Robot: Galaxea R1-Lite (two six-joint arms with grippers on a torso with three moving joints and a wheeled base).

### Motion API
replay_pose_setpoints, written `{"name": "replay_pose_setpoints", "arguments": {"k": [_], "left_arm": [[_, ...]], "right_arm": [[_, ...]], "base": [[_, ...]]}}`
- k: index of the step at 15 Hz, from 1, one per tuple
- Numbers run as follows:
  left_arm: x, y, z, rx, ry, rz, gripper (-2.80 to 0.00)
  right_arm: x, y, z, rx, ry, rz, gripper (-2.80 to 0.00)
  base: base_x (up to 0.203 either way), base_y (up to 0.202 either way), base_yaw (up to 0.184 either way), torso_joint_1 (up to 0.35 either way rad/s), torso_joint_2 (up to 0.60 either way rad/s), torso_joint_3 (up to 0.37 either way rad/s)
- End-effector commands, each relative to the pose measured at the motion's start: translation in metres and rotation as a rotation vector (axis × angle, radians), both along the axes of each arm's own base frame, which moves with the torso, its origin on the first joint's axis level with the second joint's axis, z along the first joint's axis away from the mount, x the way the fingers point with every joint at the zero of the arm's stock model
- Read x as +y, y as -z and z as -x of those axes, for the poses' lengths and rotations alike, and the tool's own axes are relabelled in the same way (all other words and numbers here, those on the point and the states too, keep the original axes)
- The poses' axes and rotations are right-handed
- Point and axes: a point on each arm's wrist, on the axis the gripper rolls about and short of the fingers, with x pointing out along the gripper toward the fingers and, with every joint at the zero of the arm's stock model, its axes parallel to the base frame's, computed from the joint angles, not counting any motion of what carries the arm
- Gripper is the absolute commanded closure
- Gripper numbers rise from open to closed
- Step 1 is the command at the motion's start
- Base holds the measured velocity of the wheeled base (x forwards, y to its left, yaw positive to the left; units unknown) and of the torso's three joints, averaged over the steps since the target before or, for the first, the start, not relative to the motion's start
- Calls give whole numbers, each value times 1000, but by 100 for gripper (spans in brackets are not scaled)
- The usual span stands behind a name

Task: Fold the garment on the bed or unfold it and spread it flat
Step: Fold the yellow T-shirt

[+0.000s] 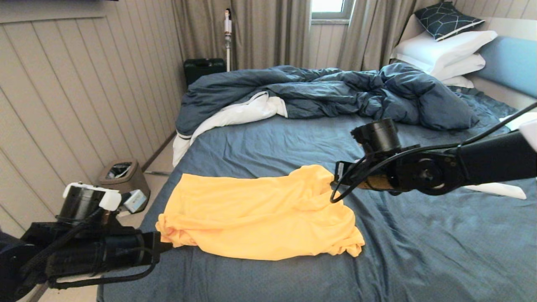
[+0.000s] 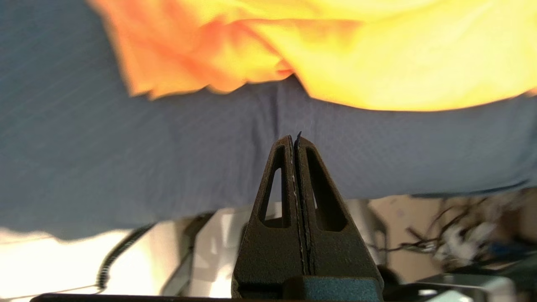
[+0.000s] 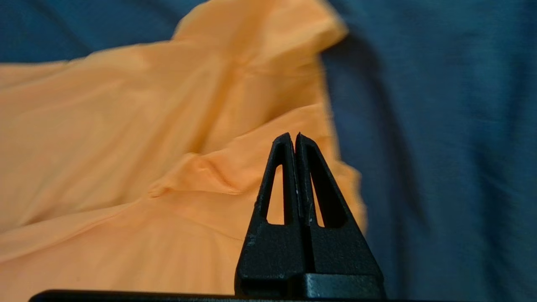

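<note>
The garment [image 1: 260,214], a yellow-orange T-shirt, lies crumpled and partly bunched on the slate-blue sheet of the bed [image 1: 419,251], near its front left. My left gripper [image 1: 167,246] sits low at the garment's left front corner. In the left wrist view this gripper [image 2: 295,138] is shut and empty over bare sheet [image 2: 168,147], just short of the garment [image 2: 377,54]. My right gripper [image 1: 335,178] hovers at the garment's far right edge. The right wrist view shows it [image 3: 293,136] shut with nothing in it, over the garment's edge [image 3: 126,147] beside the sheet [image 3: 440,126].
A rumpled dark blue duvet [image 1: 335,92] with white lining covers the far half of the bed. White pillows [image 1: 444,50] lean by the light blue headboard [image 1: 512,63]. A waste bin [image 1: 123,176] stands on the floor left of the bed, by the panelled wall.
</note>
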Motion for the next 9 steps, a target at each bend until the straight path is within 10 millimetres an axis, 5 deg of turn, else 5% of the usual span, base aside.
{"name": "replay_pose_setpoints", "arguments": {"k": [1, 9], "left_arm": [[-26, 19, -13, 47, 66, -62, 0], [-52, 37, -44, -71, 28, -121, 0]], "right_arm": [[-33, -24, 17, -23, 75, -10, 0], [-44, -28, 33, -14, 62, -46, 0]], "base": [[0, 0, 0, 0, 0, 0], [0, 0, 0, 0, 0, 0]]}}
